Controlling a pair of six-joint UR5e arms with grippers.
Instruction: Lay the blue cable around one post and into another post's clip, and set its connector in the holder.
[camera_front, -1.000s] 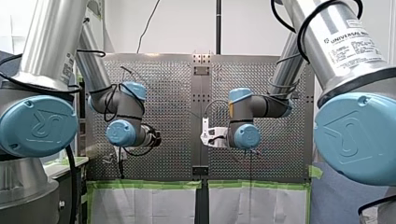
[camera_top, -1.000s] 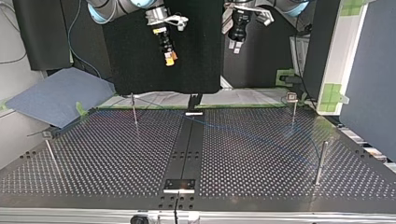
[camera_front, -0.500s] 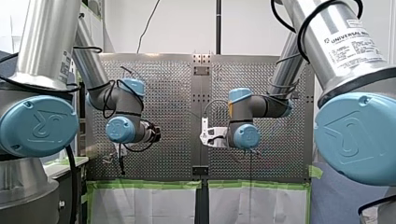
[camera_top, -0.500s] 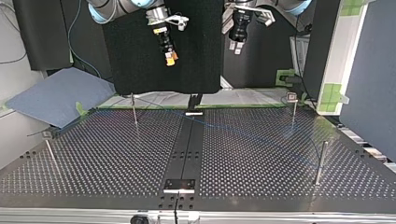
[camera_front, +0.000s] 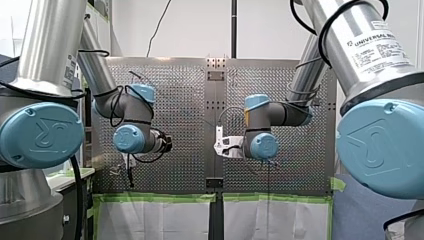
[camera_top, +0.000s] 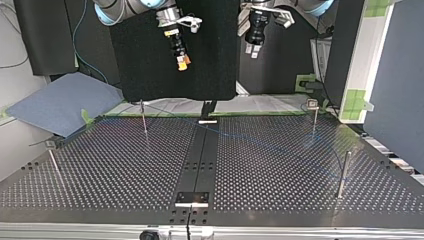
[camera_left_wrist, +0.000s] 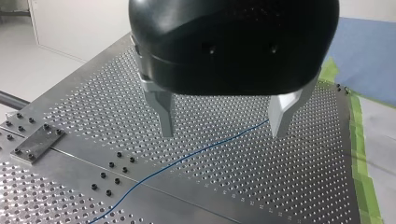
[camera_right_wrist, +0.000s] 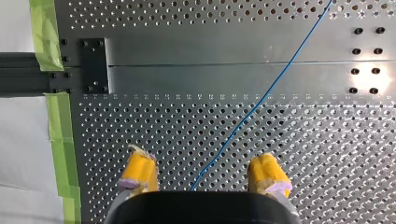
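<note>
The blue cable (camera_top: 260, 145) is a thin, bright strand that lies flat on the perforated worktop (camera_top: 100, 170). In the top view its long axis runs on a diagonal. It starts near the worktop's edge under the arms, close to a slim post (camera_top: 144, 117). It then crosses the dark middle strip (camera_top: 200, 160) and points toward the worktop's right edge, where it comes close to a taller post (camera_top: 344, 172). We cannot tell whether it touches that post or bends round it. A third post with a small block on top (camera_top: 313, 117) stands by the right corner of the arms' edge, with the cable close by its base.

Our left claw (camera_left_wrist: 224, 119) hangs above the worktop with its metal fingers (camera_left_wrist: 166, 114) spread wide and nothing gripped. The cable lies on the plate below, slanting under the gap, with a soft S-bend where it crosses the seam.

Our right claw (camera_right_wrist: 203, 175) also holds nothing, and its yellow pads (camera_right_wrist: 137, 168) are set well apart. In its wrist view the cable comes out from beneath the claw, between the pads, and runs almost straight. It slants away past a group of black screw heads (camera_right_wrist: 366, 60). Green tape (camera_right_wrist: 46, 37) lines the worktop's edge beside a black plate (camera_right_wrist: 93, 65).

In the top view both claws hang high over the arms' edge, well apart from the cable.
</note>
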